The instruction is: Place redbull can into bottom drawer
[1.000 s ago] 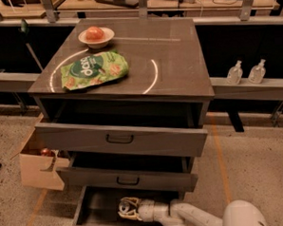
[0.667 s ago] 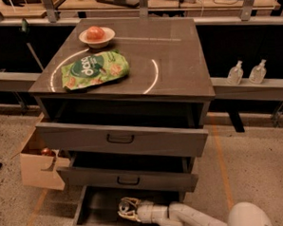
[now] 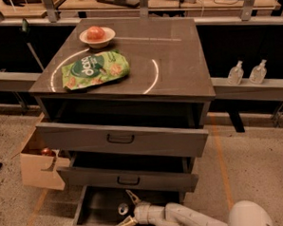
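Can (image 3: pixel 123 209) between end effector (image 3: pixel 129 210) fingers (image 3: pixel 132 197), bottom drawer (image 3: pixel 98 205)

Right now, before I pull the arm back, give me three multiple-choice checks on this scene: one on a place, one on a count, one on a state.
1. Where is the redbull can?
A. on the cabinet top
B. in the bottom drawer
C. in the cardboard box

2. How many drawers stand pulled out?
A. one
B. two
C. three

3. How is the pincer?
A. open
B. shut on the bowl
C. out of view

Answers:
1 B: the redbull can shows its silver top inside the bottom drawer.
2 C: all three drawer fronts stand out from the cabinet.
3 A: the pincer, reaching into the bottom drawer, has its fingers spread on either side of the can.
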Controlling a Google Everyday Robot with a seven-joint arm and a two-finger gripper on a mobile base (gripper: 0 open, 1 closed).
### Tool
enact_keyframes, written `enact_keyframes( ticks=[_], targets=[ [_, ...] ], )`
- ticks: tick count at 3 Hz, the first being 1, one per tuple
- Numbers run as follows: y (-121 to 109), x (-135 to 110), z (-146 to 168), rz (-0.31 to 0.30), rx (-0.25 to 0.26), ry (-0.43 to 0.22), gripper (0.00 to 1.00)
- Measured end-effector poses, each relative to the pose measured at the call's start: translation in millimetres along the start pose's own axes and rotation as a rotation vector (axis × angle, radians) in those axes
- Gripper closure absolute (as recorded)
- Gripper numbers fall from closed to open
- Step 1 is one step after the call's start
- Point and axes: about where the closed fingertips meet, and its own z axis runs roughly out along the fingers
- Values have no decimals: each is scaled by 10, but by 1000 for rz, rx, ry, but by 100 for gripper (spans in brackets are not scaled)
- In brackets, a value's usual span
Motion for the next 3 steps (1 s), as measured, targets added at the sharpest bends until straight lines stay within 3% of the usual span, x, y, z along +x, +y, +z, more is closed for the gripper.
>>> enact_keyframes(
  ticks=[1, 2, 3],
  targets=[
    [-17, -96, -46, 34, 32, -8, 0],
    [-11, -408, -252, 99, 114, -78, 0],
    [29, -639, -719, 178, 205, -116, 0]
  ],
)
